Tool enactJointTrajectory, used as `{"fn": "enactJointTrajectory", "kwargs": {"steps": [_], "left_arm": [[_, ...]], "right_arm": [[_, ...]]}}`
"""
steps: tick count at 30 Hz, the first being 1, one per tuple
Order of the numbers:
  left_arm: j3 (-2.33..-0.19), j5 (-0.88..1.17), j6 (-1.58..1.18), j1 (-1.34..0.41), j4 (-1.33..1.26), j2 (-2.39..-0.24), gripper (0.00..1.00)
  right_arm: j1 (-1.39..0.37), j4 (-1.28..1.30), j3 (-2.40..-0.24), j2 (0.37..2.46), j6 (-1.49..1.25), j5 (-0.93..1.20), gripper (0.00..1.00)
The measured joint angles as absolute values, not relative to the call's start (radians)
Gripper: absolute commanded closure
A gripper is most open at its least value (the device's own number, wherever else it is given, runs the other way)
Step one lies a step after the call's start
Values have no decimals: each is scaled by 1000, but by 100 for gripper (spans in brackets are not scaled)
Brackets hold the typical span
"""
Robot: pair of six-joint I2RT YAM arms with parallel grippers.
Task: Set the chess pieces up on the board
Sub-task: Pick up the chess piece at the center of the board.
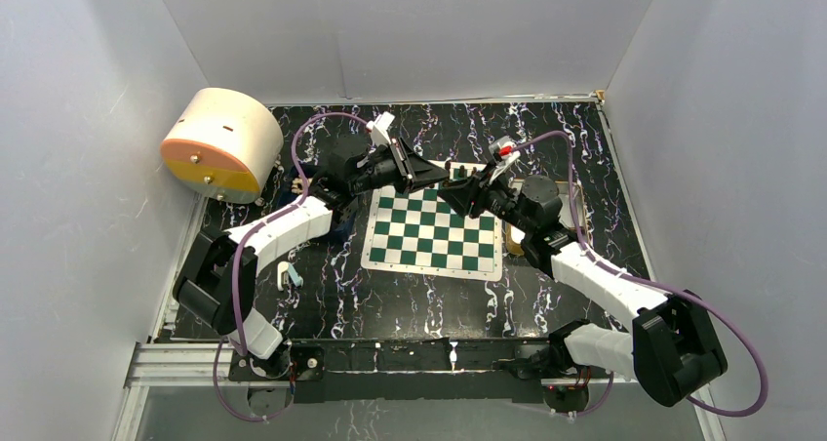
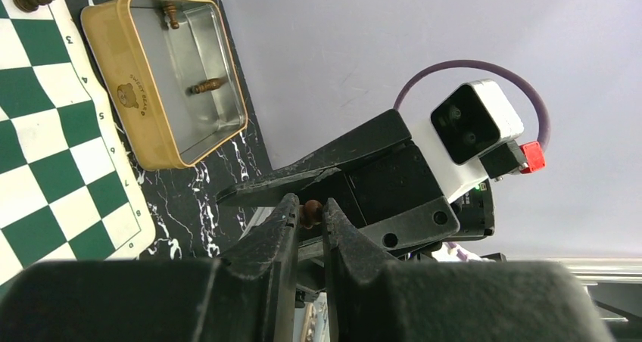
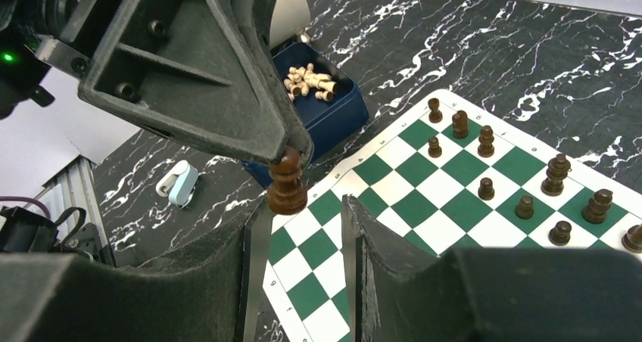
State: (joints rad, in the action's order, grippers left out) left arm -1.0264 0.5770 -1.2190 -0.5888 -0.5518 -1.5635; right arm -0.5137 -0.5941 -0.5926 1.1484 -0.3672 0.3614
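My left gripper [image 2: 310, 213] is shut on the top of a dark brown chess piece [image 3: 288, 184] and holds it upright in the air over the far edge of the green-and-white board [image 3: 424, 198]. My right gripper [image 3: 303, 209] meets it there, jaws apart, with the piece's base just beyond the tips and close to the left finger. In the top view both grippers [image 1: 436, 176] [image 1: 458, 195] come together above the board's [image 1: 434, 231] far edge. Several dark pieces [image 3: 484, 141] stand on the board's far rows.
A blue box [image 3: 341, 119] of light wooden pieces [image 3: 306, 81] sits left of the board. A gold tin tray [image 2: 166, 77] holding two brown pieces lies on the other side. A cream drum [image 1: 219, 143] stands at the far left. A small white-and-blue object [image 3: 178, 183] lies on the marble table.
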Motion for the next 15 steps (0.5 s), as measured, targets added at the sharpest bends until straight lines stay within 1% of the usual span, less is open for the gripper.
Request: {"fn": "enactJointTrajectory", "kwargs": {"steps": [3, 5, 7, 10, 11, 13, 15], "left_arm": [[-1023, 577, -1225, -592, -557, -1563, 91], [-1019, 577, -1230, -593, -561, -1563, 91], [-1015, 577, -1235, -593, -572, -1563, 91], [-1007, 575, -1243, -595, -583, -1563, 91], [-1006, 573, -1246, -595, -584, -1563, 91], [-1004, 569, -1250, -595, -587, -1563, 91], [-1003, 567, -1251, -595, -591, -1562, 88]], "right_arm": [[-514, -612, -593, 1148, -379, 361, 53], [-514, -624, -593, 1149, -389, 361, 55], [-514, -633, -593, 1150, -395, 359, 61], [-514, -639, -593, 1150, -401, 358, 75], [-515, -639, -593, 1150, -403, 359, 78], [-517, -641, -593, 1150, -407, 358, 83], [-517, -644, -593, 1149, -409, 358, 87]]}}
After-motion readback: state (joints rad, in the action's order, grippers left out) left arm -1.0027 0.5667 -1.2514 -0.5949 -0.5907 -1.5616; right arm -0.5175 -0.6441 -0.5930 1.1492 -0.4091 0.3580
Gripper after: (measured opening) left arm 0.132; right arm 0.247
